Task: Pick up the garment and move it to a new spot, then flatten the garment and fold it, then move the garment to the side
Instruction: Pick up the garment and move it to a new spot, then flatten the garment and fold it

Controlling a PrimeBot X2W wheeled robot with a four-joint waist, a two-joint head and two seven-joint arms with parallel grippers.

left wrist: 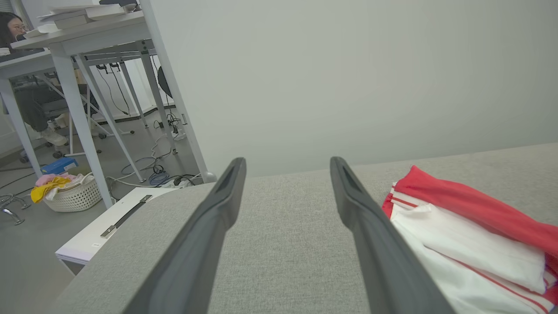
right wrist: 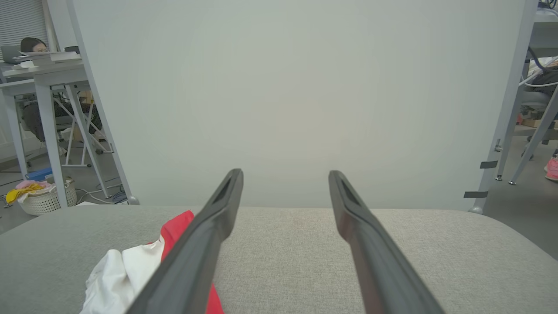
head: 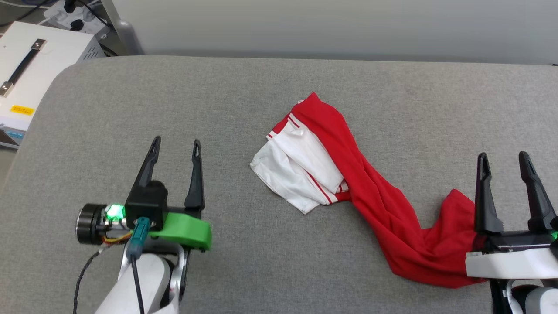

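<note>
While left gripper (head: 177,140) and right gripper (head: 502,154) gape empty, the garment (head: 348,161) lies between them. Wrist views add a laundry basket (left wrist: 74,196); the box label (head: 22,109) is illegible.

A grey fabric-covered table (head: 279,270) with rounded corners spreads before me. Past its far edge stands a plain pale panel (right wrist: 296,96). Off the far left corner sits a white case (head: 52,52) with a black strap handle and a small yellow label. Beyond it, on the floor, a white basket (left wrist: 76,198) holds yellow and pink cloth, loose cables (left wrist: 159,168) trail under white-legged desks (left wrist: 78,39), and a person (left wrist: 30,107) sits at one
</note>
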